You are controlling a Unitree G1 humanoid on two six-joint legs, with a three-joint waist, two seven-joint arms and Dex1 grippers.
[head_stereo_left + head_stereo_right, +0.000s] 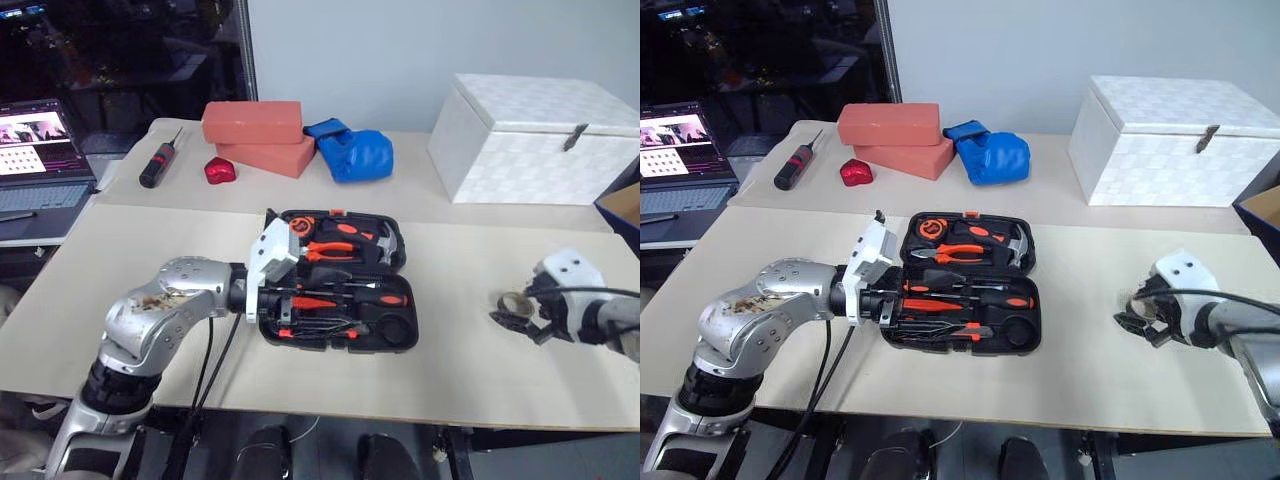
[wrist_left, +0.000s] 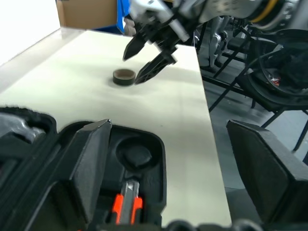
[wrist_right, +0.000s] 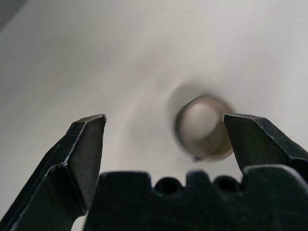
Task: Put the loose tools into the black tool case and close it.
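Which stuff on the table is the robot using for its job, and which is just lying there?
For the job:
- black tool case, lying open
- tape roll
- right gripper, open by the roll

Just lying about:
- two red bricks
- blue glove
- white box
- black-and-red screwdriver
- laptop

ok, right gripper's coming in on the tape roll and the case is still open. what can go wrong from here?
1. In the right wrist view the tape roll sits off-centre, against one finger of the open right gripper; closing may nudge it away rather than pinch it.
2. The roll lies flat on the table, so a grip across it could slip.
3. The open left gripper hovers over the black tool case, where it could get in the right gripper's way.
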